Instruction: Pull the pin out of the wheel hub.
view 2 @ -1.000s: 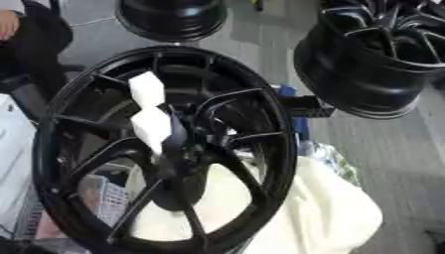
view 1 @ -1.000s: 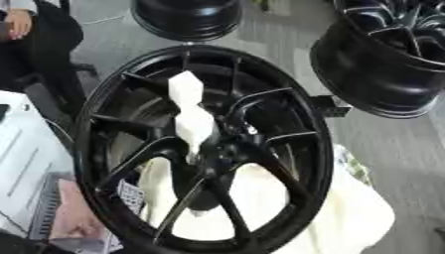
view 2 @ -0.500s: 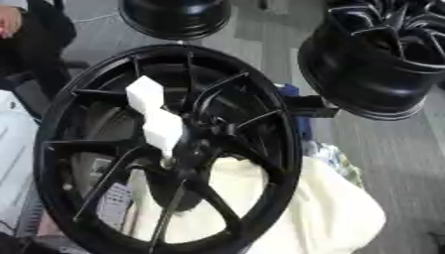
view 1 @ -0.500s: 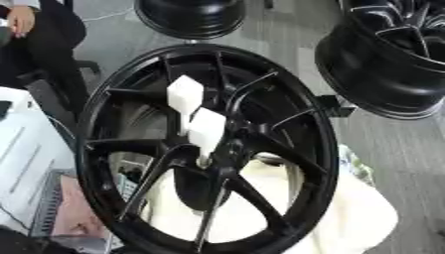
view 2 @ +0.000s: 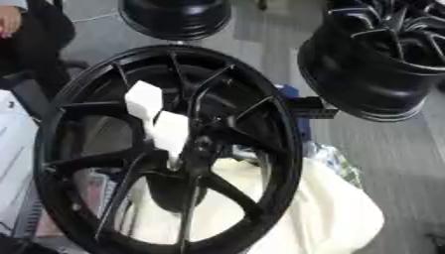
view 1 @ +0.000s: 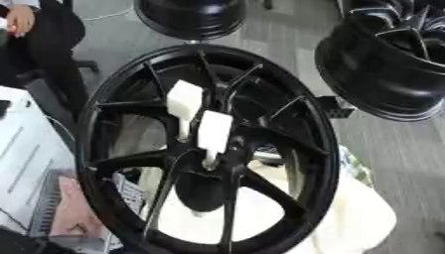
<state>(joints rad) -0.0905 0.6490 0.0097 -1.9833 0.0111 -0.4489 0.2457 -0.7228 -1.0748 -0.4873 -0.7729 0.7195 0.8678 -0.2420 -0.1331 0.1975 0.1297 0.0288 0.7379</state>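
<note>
Two white pins [view 1: 214,133] in the black wheel hub [view 1: 208,149] (hands unseen)

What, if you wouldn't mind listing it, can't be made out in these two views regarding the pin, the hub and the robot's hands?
- Hands: neither shows in either eye view.
- White pins and: both views are blurred, so their seating in the wheel hub is unclear.
- Black wheel: its lower rim is cut off by the bottom edge.
</note>
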